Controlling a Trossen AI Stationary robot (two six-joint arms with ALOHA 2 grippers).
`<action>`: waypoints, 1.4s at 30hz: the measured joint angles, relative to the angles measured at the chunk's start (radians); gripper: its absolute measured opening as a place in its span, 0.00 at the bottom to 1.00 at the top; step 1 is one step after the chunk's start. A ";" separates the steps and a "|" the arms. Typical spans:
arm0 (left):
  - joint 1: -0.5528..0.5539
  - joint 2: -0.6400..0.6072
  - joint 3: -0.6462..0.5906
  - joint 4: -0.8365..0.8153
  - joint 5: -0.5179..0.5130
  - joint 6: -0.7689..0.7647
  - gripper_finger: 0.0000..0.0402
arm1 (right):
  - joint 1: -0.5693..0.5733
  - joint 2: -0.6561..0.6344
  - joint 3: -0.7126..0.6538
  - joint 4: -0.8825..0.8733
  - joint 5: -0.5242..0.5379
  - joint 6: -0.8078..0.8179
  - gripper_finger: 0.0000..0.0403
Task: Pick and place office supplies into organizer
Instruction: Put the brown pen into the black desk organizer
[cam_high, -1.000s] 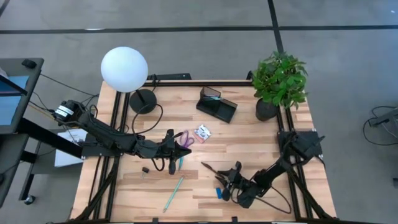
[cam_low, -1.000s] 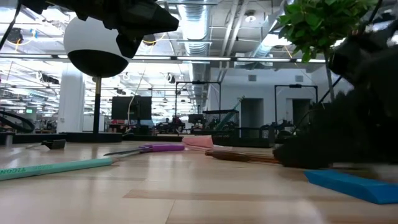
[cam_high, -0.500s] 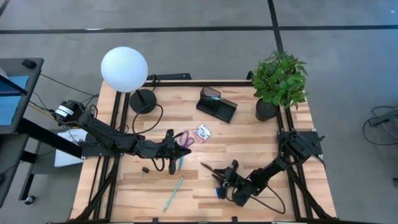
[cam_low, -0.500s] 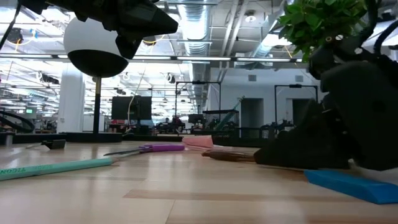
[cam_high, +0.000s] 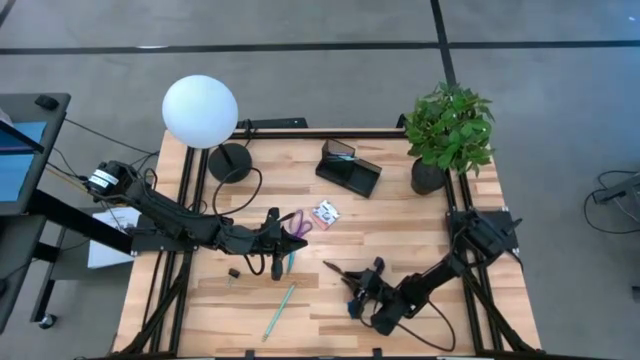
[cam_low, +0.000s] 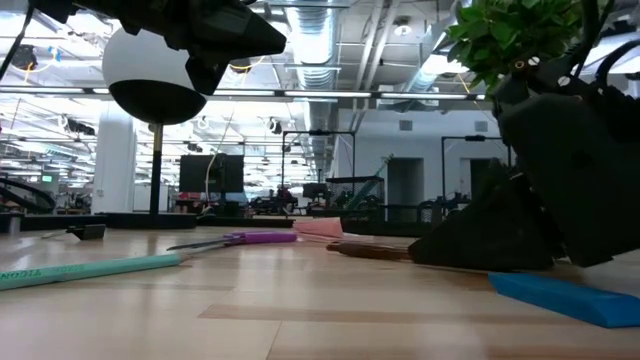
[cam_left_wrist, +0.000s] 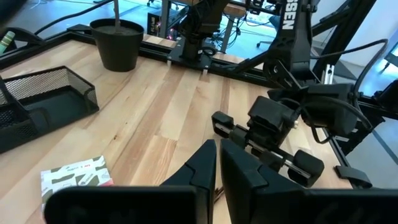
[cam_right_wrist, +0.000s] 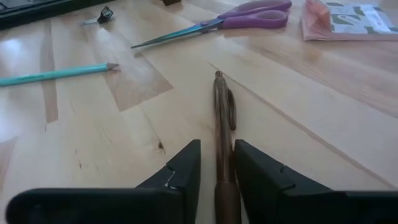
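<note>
A dark pen (cam_high: 340, 270) lies flat on the table at the near right. My right gripper (cam_right_wrist: 217, 146) is low over its near end, one finger on each side (cam_high: 357, 283), a narrow gap showing beside the pen (cam_right_wrist: 221, 112). My left gripper (cam_left_wrist: 217, 168) hovers shut and holding nothing at mid-table (cam_high: 276, 258), beside the purple-handled scissors (cam_high: 297, 224). A white patterned packet (cam_high: 326, 212), a teal pen (cam_high: 279, 310), a blue block (cam_high: 352, 310) and a small black piece (cam_high: 234, 272) lie on the wood. The black organizer (cam_high: 349, 167) stands at the far side. My right gripper comes at the dark pen's near end (cam_right_wrist: 225, 186) slanting down from the table's near right, its fingers along the pen. One finger (cam_right_wrist: 258, 171) lies close against the pen's side; whether it touches I cannot tell. The pen rests on the table.
A lamp with a white globe (cam_high: 201, 110) and round black base (cam_high: 230, 162) stands at the far left. A potted plant (cam_high: 448, 135) is at the far right. The scissors' teal blade (cam_high: 291, 262) lies under my left gripper. Bare wood lies along the near left.
My right arm has changed its pose and its gripper has come down a little toward the table, at the dark pen. The pen and the other items lie where they were.
</note>
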 joint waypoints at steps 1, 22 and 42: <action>0.000 0.000 0.000 0.000 0.000 0.000 0.04 | 0.005 0.000 0.001 -0.016 0.003 0.016 0.22; 0.000 0.000 0.000 0.006 -0.003 -0.001 0.04 | -0.071 -0.371 -0.002 -0.251 -0.099 -0.151 0.06; 0.000 0.000 0.000 0.006 -0.054 -0.014 0.04 | -0.291 -0.791 0.002 -0.227 0.151 -0.462 0.06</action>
